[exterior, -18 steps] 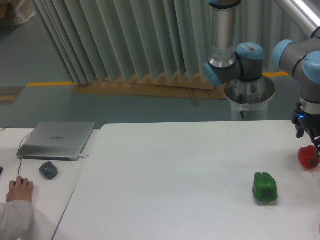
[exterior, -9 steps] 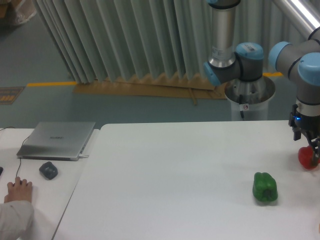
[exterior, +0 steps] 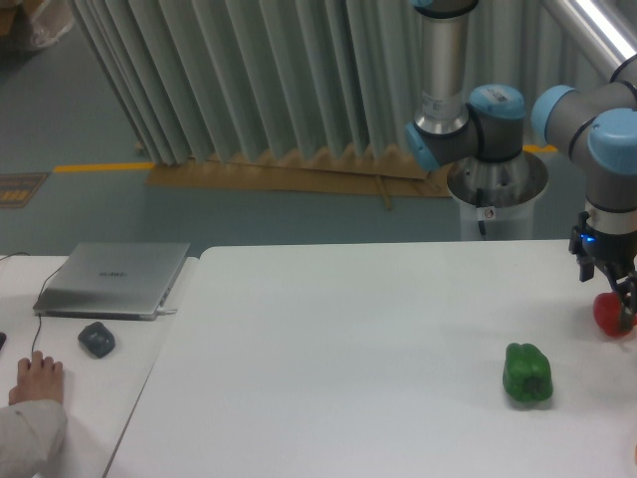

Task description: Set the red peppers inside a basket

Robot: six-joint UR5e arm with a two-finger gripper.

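Near left corner: a person's hand with a pale sleeve, resting on the left side table.

Left, slightly farther: a small dark grey rounded object on the same side table.

Far left of the tabletops: a closed silver laptop, lying flat, with a thin dark cable along its left edge.

Centre: a broad white table, matte surface.

Right, near side: a glossy green bell pepper, blocky, lying on the white table well apart from the laptop.

Far right edge: a small glossy red bell pepper, roundish with a bright highlight, sitting on the white table beyond and to the right of the green pepper; partly covered by the gripper and close to the frame edge.

Far right, above: a black two-finger gripper on a grey and blue arm, pointing down, its fingers either side of the red pepper; they are open, not clamped on it.
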